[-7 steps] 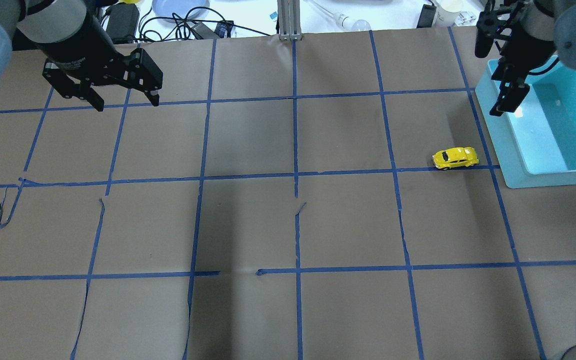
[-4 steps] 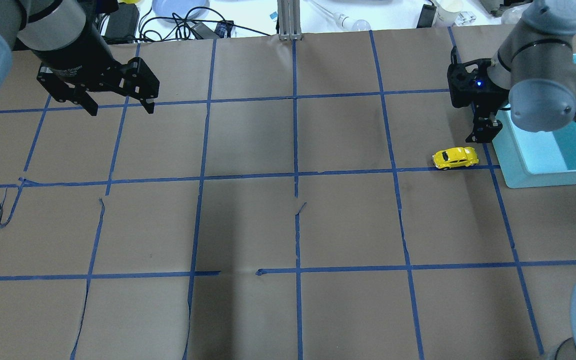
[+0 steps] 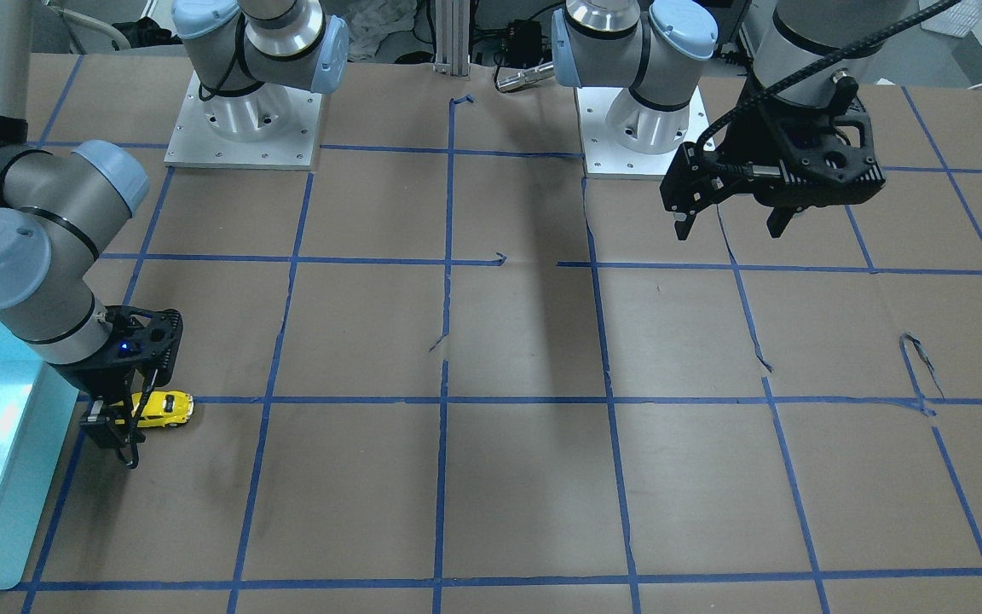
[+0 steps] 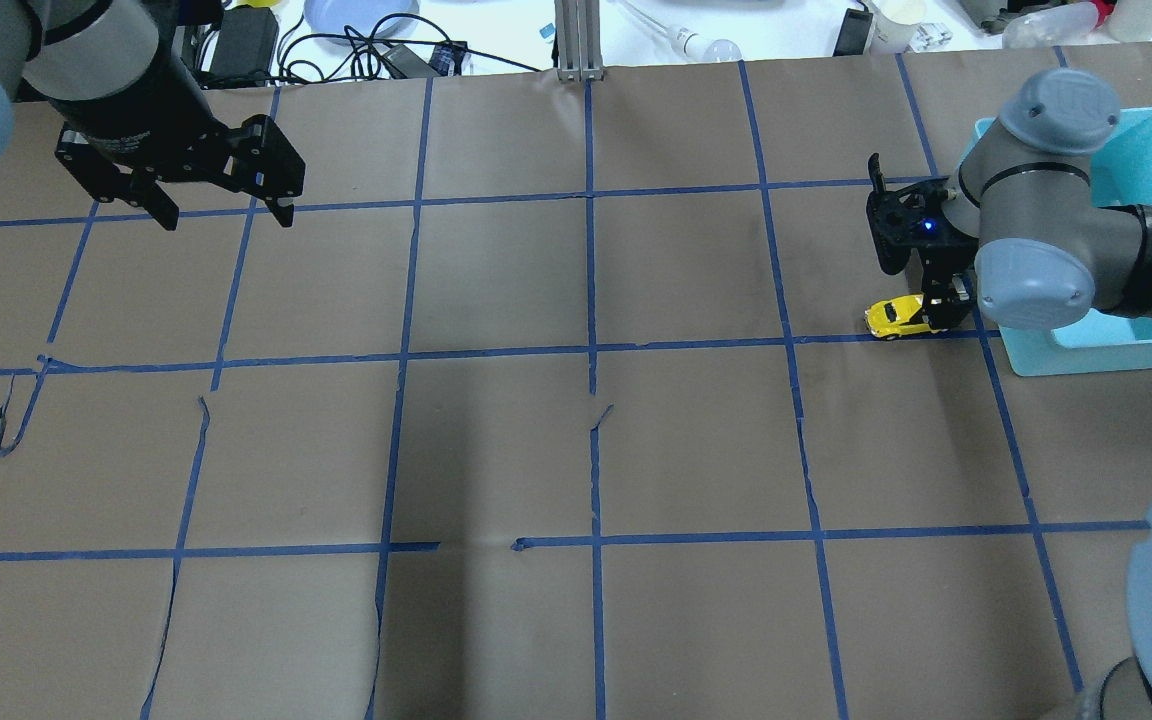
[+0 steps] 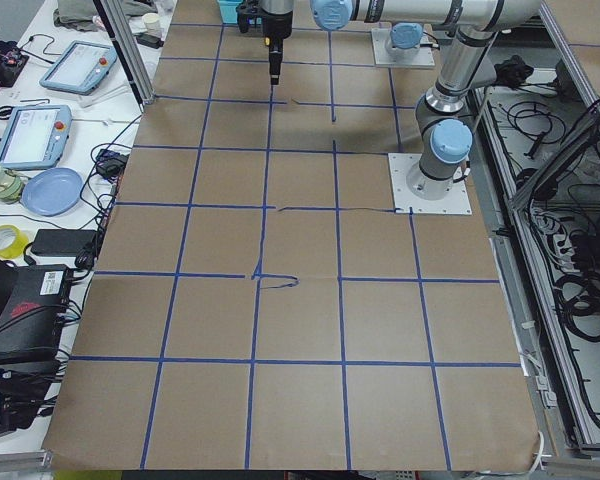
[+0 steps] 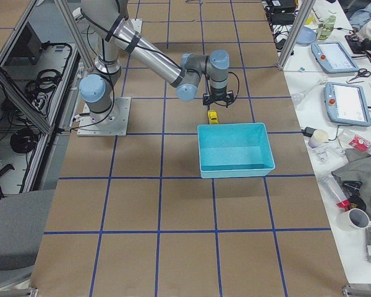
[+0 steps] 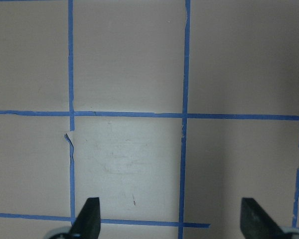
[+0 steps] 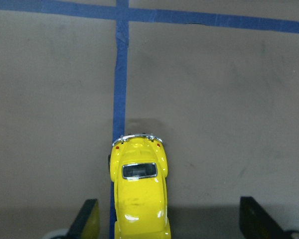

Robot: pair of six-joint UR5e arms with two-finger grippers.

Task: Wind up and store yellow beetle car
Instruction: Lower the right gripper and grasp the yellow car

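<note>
Lowered since earlier, the right gripper (image 8: 172, 219) is held with fingers spread astride the yellow beetle car (image 8: 139, 199), seemingly untouched on the surface (image 4: 496, 450); the left gripper (image 4: 226, 218) is likewise splayed.

The desk (image 4: 496, 450) is covered in brown paper, marked into squares by blue tape lines (image 4: 591, 280) that are torn and curling in places. An aluminium post (image 4: 576, 40) rises at its far edge. A white side bench (image 5: 85, 105) carries two screen pendants (image 5: 30, 135), a blue plate (image 5: 52, 190) and a yellow tape roll (image 5: 5, 240). Black cable coils (image 5: 580, 295) lie past the opposite long edge, and a grey chair (image 6: 6, 247) stands there.
</note>
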